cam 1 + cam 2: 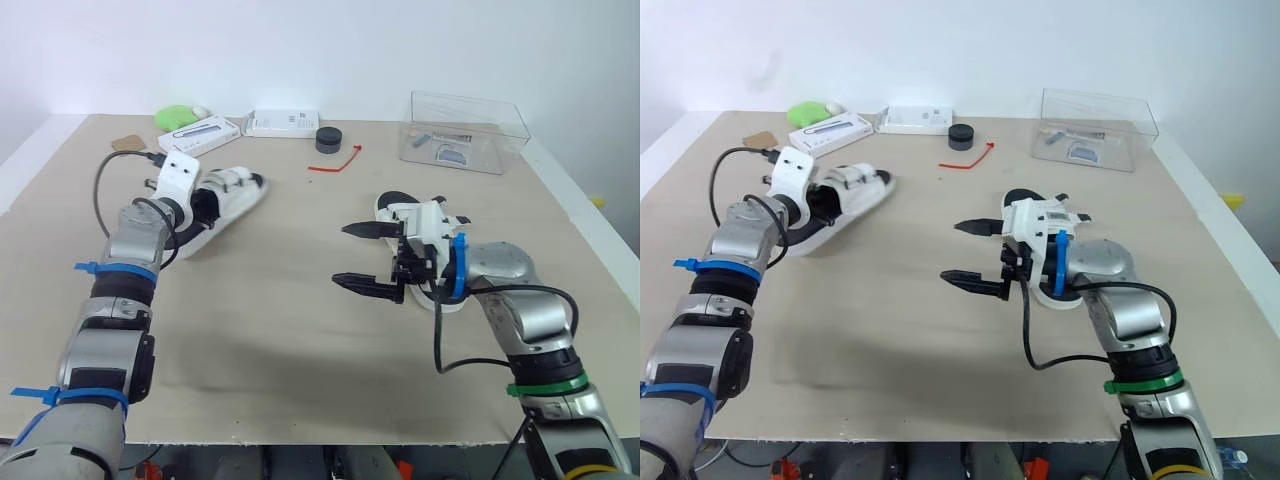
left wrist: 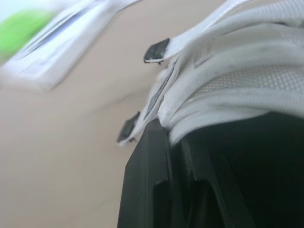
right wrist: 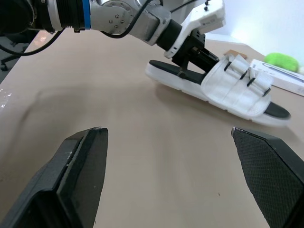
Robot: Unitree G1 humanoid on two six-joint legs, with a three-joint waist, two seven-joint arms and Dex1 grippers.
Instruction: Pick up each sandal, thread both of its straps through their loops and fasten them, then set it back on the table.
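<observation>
Head views: white sandal (image 1: 235, 186) at left of tabletop (image 1: 300, 340), rear edge of its upper clamped in left hand (image 1: 195, 207), probably to steady it for strap work; resting or just lifted, cannot tell. Second sandal (image 1: 387, 206) flat just behind right hand (image 1: 340, 253).

Left wrist view: black finger (image 2: 147, 180) pressed against white straps (image 2: 237, 71).

Right wrist view: fingers (image 3: 80, 166) spread wide, empty, aimed at the held sandal, likely ready for its straps.

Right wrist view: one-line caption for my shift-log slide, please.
Open right claw faces, across the tan table, the left claw gripping the upper of a white sandal.
</observation>
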